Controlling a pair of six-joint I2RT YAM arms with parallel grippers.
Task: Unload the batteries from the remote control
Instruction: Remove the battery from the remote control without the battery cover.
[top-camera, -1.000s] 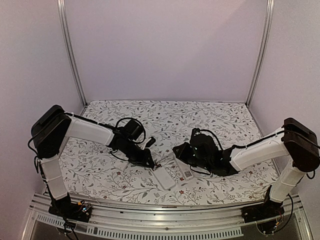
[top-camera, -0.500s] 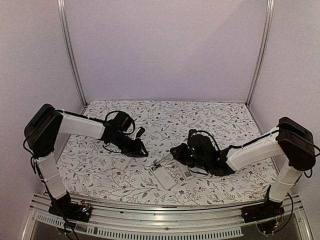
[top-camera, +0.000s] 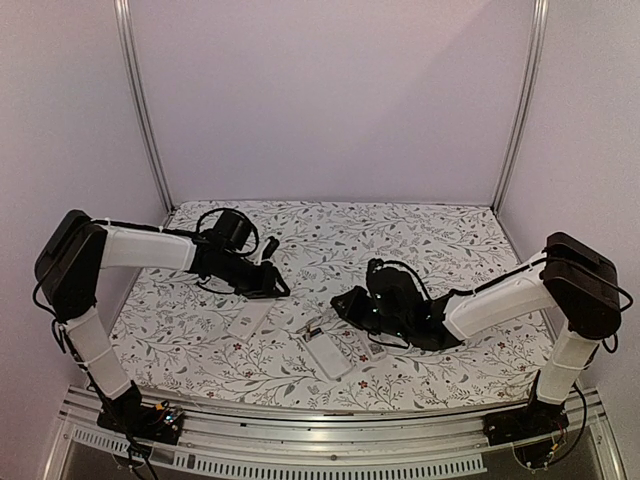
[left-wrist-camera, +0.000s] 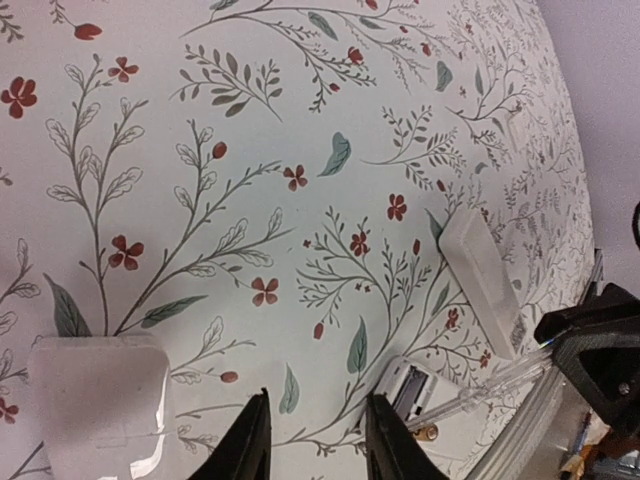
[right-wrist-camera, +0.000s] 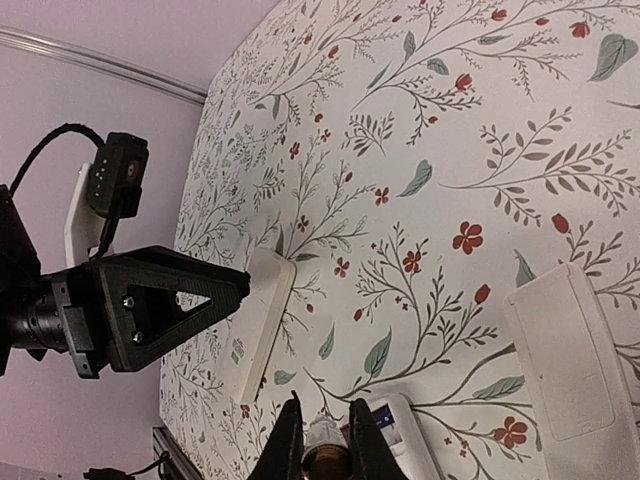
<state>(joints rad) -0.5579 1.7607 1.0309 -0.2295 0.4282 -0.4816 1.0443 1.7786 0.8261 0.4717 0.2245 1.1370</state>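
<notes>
Left wrist view, left end effector (left-wrist-camera: 317, 420) apart, right end effector (right-wrist-camera: 323, 420) clamped on thin tool (left-wrist-camera: 482, 391), remote (left-wrist-camera: 405, 385) label unreadable

Soft even light, faint shadows, wrist views curved at edges.

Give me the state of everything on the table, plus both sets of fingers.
Left fingers: open, empty.
Right fingers: shut, apparently on the thin clear tool.
Remote: back open; can't tell if batteries are inside.
Cover: off, lying flat on the cloth.
Second white piece: lying on the cloth.
</notes>
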